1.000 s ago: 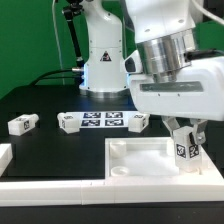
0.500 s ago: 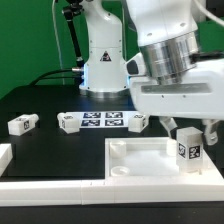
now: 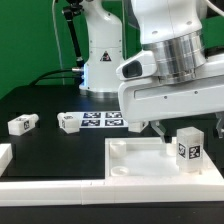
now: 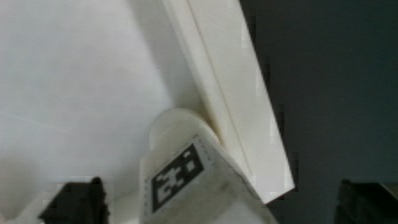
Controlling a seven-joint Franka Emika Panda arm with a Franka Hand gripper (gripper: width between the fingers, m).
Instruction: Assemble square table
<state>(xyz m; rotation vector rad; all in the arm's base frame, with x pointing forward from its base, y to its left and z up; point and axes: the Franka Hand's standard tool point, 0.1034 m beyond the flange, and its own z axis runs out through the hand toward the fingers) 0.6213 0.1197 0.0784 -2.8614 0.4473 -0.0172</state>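
The square table top is a white tray lying at the front of the exterior view. One tagged leg block stands upright in its corner on the exterior view's right. My gripper is open just above that block, one finger on each side and neither touching it. In the wrist view the leg block stands against the top's raised rim, between my dark fingertips, with the gripper wide open. Two loose leg blocks lie behind; a third is partly hidden by my arm.
The marker board lies flat between the loose leg blocks. A long white border rail runs along the front edge, and another rail end shows at the exterior view's left. The robot base stands at the back.
My gripper was shut on the leg block in the corner. It has opened, and the block stays standing on the table top.
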